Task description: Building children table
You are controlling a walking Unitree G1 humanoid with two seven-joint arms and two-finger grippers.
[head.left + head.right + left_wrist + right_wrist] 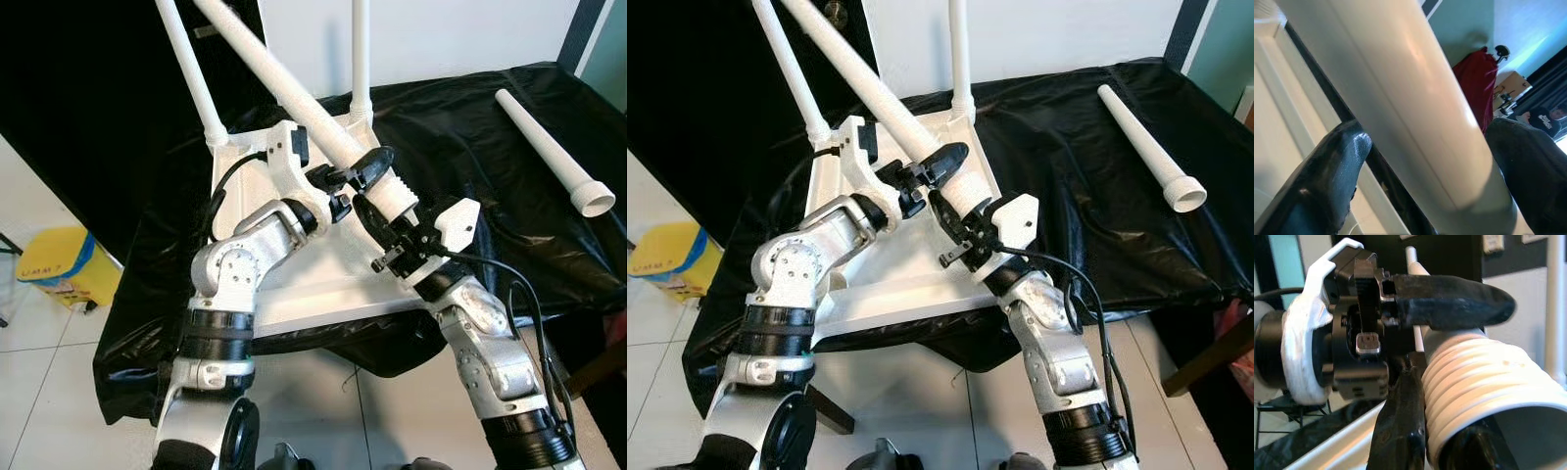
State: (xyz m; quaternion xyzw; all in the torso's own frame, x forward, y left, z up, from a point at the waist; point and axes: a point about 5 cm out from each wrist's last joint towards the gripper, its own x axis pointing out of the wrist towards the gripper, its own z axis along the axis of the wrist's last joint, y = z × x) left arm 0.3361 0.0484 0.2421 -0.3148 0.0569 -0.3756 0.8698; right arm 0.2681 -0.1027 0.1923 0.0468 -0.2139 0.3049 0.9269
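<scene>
Tabletop (294,294), white and lying upside down on a black sheet (470,127), sits at the centre of the head view, with two white legs already standing upright from its far corners at about 11 and 12 o'clock. Both robot arms hold a third leg (294,93), which slants from 11 o'clock down toward the centre. The left gripper (348,176) is clamped around the shaft just above the ribbed, threaded end, one black finger (1332,176) on each side of it in the wrist view. The right gripper (387,230) grasps the ribbed end itself (1474,377) from below. A fourth leg (549,147) lies loose on the sheet at 2 o'clock, well apart from the tabletop. Judging by this, the leg-fitting step is about half done; next, the held leg probably needs tipping upright, its threaded end seating in a free near corner socket, then turning.
</scene>
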